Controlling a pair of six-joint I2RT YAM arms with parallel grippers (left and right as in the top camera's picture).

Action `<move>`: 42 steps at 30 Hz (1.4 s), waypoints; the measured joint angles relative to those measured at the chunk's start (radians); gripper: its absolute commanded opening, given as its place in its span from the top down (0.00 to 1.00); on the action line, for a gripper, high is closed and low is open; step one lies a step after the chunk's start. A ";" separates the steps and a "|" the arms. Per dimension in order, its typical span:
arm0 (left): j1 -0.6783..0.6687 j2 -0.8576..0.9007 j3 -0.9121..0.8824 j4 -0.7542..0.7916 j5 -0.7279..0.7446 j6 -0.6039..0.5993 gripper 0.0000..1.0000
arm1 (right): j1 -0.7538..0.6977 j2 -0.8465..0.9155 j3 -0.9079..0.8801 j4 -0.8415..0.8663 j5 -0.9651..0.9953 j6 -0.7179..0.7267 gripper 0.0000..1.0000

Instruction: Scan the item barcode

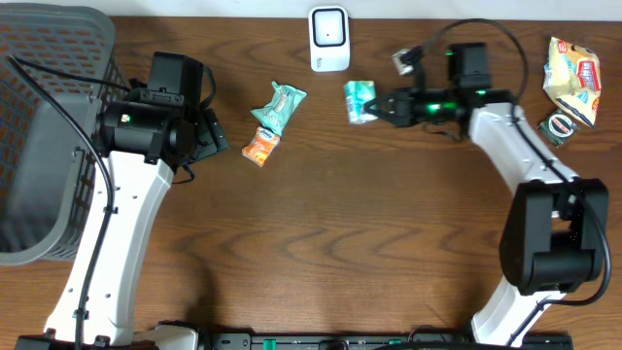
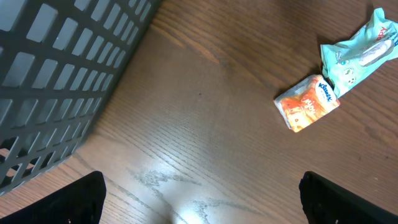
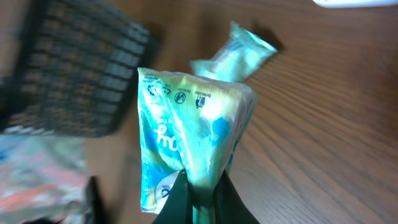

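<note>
Green packet (image 1: 360, 101) is pinched at its edge by the clenched right tool (image 1: 381, 105); the left tool (image 1: 214, 134) gapes wide.

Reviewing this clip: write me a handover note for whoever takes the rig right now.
Left tool: open, empty, over bare table beside the grey plastic mesh basket.
Right tool: shut on the teal plastic pouch, close to the white box-shaped scanner.
Done: pouch gripped.
To do: turn its barcode to the scanner; I see no barcode yet. An orange tissue pack and a mint-green wrapper lie mid-table, and a yellow snack bag lies near the right arm.
</note>
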 measured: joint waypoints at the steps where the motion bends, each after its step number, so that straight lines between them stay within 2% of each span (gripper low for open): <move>1: 0.000 0.000 0.000 0.000 0.000 0.000 0.02 | -0.013 0.000 0.000 0.000 -0.039 -0.012 0.99; 5: 0.000 0.000 0.000 0.000 0.000 0.000 0.02 | -0.060 0.000 0.000 0.039 -0.326 -0.060 0.99; 7: 0.000 0.000 0.000 0.000 0.000 0.000 0.02 | -0.060 0.000 0.000 0.039 -0.369 -0.063 0.99; 13: 0.000 0.000 0.000 0.000 0.000 0.000 0.02 | -0.058 0.000 0.000 0.039 -0.423 -0.070 0.99; 23: 0.000 0.000 0.000 0.000 0.000 0.000 0.02 | -0.048 0.000 0.000 0.034 -0.407 -0.059 0.99; 27: 0.000 0.000 0.000 0.000 0.000 0.000 0.02 | 0.001 0.000 0.000 -0.038 -0.143 0.066 0.99; 30: 0.000 0.000 0.000 0.000 0.000 0.000 0.02 | 0.074 0.000 0.000 -0.086 0.111 0.101 0.99; 33: 0.000 0.000 0.000 0.000 0.000 0.000 0.02 | 0.178 0.000 0.011 -0.162 0.443 0.085 0.99; 37: 0.000 0.000 0.000 0.000 0.000 0.000 0.02 | 0.299 0.000 0.081 -0.182 0.863 0.044 0.99; 42: 0.000 0.000 0.000 0.001 0.000 0.000 0.02 | 0.372 0.002 0.209 -0.140 1.104 -0.040 0.99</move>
